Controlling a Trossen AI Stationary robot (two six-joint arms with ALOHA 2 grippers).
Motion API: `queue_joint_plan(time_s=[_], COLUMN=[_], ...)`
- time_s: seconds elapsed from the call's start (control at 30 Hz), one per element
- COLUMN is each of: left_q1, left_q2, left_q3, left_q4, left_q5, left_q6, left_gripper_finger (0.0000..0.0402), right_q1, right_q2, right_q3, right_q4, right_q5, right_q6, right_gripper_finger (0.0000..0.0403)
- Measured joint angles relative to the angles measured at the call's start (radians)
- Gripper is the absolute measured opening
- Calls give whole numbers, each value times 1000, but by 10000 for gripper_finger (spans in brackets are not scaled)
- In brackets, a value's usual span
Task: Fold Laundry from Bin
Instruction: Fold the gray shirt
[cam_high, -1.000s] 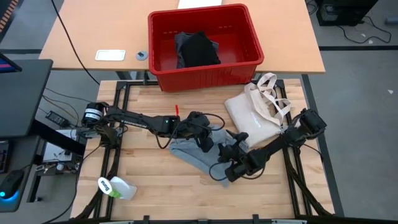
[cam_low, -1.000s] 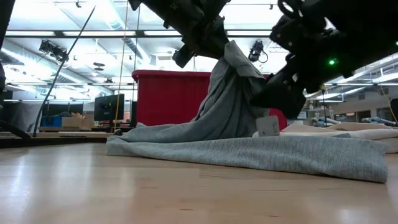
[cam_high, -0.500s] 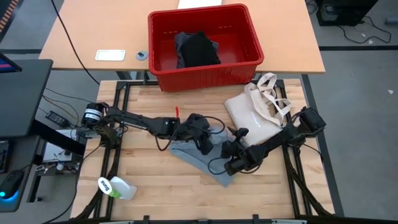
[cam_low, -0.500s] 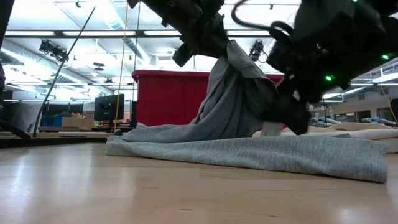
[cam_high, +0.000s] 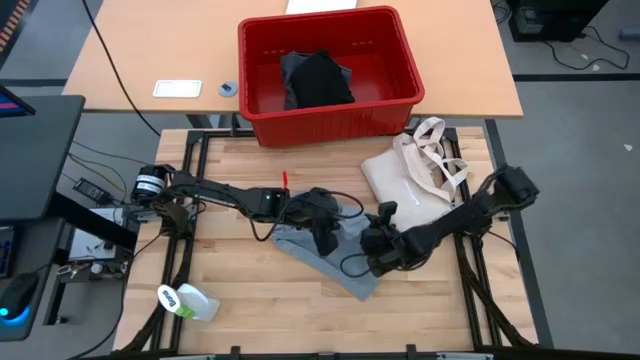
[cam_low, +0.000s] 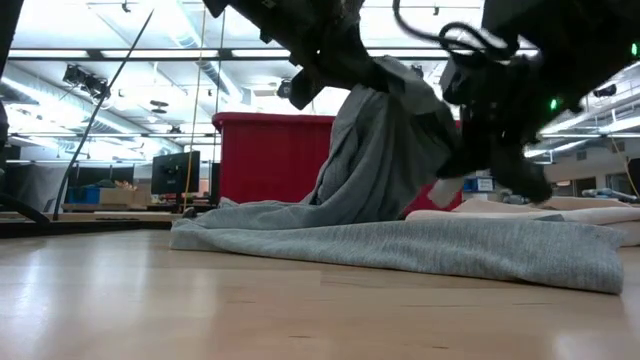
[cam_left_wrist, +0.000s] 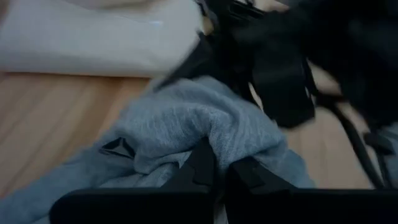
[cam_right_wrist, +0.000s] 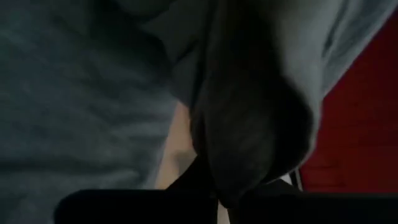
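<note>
Between our two grippers hung the grey T-shirt (cam_high: 325, 250), most of it spread on the table (cam_high: 230, 290), one peak lifted. Our left gripper (cam_high: 322, 232) was clamped on that peak — the cloth bunched between its closed fingers (cam_left_wrist: 202, 168). Just beside it, our right gripper (cam_high: 378, 245) had closed its fingers too, apparently on a fold of the same shirt. To spread it well, we judged the two holds should part sideways, slowly and level, clear of the tote bag (cam_high: 405, 185) beyond the right gripper. The red bin (cam_high: 330, 118), behind both, held the black garment (cam_high: 320, 80).
</note>
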Motion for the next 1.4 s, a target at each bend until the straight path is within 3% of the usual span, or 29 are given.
queue_joint_plan(time_s=[0.2, 0.47, 0.7, 1.03, 1.23, 1.4], left_q1=[-21, -71, -80, -80, -82, -82], left_q2=[0, 0, 44, 176, 234, 303], left_q3=[0, 0, 0, 0, 0, 0], left_q4=[19, 98, 151, 356, 421, 509], left_q5=[85, 90, 81, 81, 82, 81], left_q6=[42, 96, 81, 96, 96, 110], left_gripper_finger=[14, 14, 14, 14, 14, 14], right_q1=[0, -1, -5, 5, 17, 16], right_q2=[-193, -351, -329, -307, -305, -302], right_q3=[0, 0, 0, 1, 1, 1], right_q4=[-149, -268, -324, -482, -518, -554], right_q5=[-88, -190, -231, -287, -368, -417], right_q6=[-140, -193, -189, -126, -164, -165], right_gripper_finger=[39, 22, 14, 14, 15, 45])
